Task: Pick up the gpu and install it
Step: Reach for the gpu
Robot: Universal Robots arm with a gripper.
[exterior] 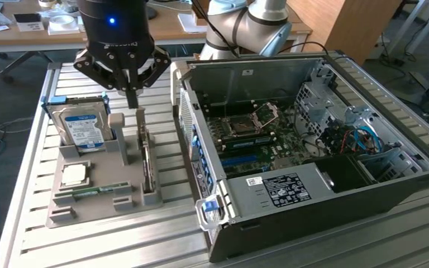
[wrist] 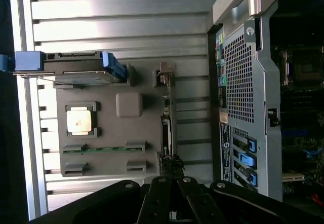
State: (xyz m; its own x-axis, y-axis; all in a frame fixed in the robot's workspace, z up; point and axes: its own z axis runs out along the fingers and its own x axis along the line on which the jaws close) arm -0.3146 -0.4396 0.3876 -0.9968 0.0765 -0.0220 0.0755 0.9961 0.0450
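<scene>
Currently the gripper (exterior: 132, 104) is being held straight down, jaws closed and empty, just above the gpu (exterior: 148, 162) standing on edge at the edge of the tray (exterior: 99, 167) beside the computer case (exterior: 326, 215).

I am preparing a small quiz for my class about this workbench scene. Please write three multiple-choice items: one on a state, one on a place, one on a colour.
1. The side of the computer case is:
A) open
B) shut with a panel
C) covered with a cloth

2. Where is the gpu?
A) inside the computer case
B) on edge in the grey holder
C) on a shelf

3. What colour is the label of the hard drive?
A) red
B) blue
C) yellow

Answers:
1 A, the motherboard shows inside.
2 B, the card stands in a slot of the holder, beside the case.
3 B, the label is blue and white.
</scene>
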